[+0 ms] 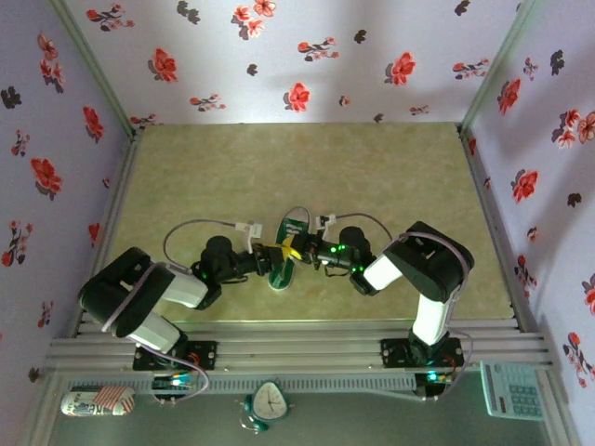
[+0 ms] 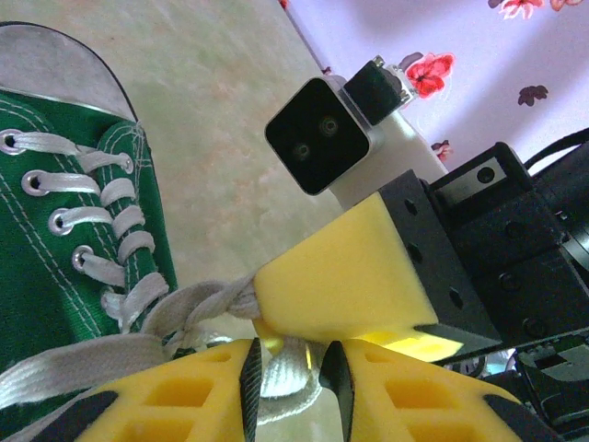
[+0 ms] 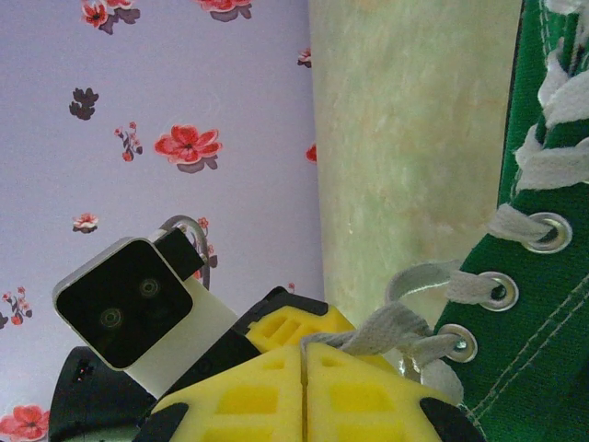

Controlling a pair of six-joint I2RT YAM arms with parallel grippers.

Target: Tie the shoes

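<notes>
Soft, limp laces [image 2: 213, 304], best pinched near the knot; right jaws [image 3: 305, 391] closed on lace, left jaws [image 2: 294, 378] slightly parted, grip uncertain.

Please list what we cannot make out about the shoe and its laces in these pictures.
- Heel end: cut off by the frame edge in the left wrist view of the shoe.
- Laces at the right gripper: hidden by its yellow fingers.
- Knot, if any: too small in the top view, partly behind both grippers.
</notes>
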